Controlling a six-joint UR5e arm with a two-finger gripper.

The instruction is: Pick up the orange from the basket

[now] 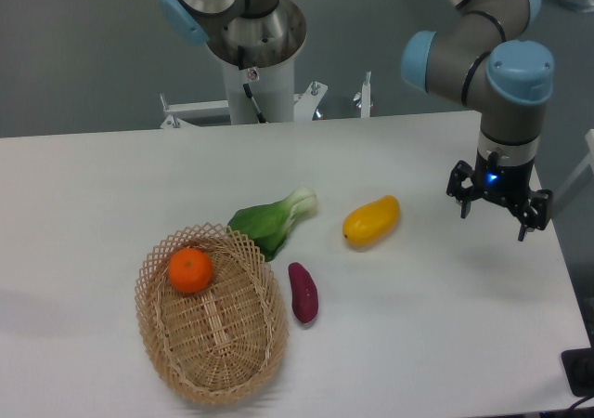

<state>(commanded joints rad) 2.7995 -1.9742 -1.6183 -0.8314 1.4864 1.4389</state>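
Observation:
The orange (190, 270) is small, round and bright, and lies in the far left end of the basket (232, 362), an oval tan wicker basket at the front left of the white table. My gripper (496, 221) hangs over the table's right side, far from the basket, pointing down. Its black fingers (465, 204) are spread apart with nothing between them.
A green bok choy (274, 219) lies just behind the basket's far rim. A purple sweet potato (303, 293) rests right of the basket, and a yellow mango-like fruit (371, 221) sits mid-table. The robot base (257, 56) stands behind the table.

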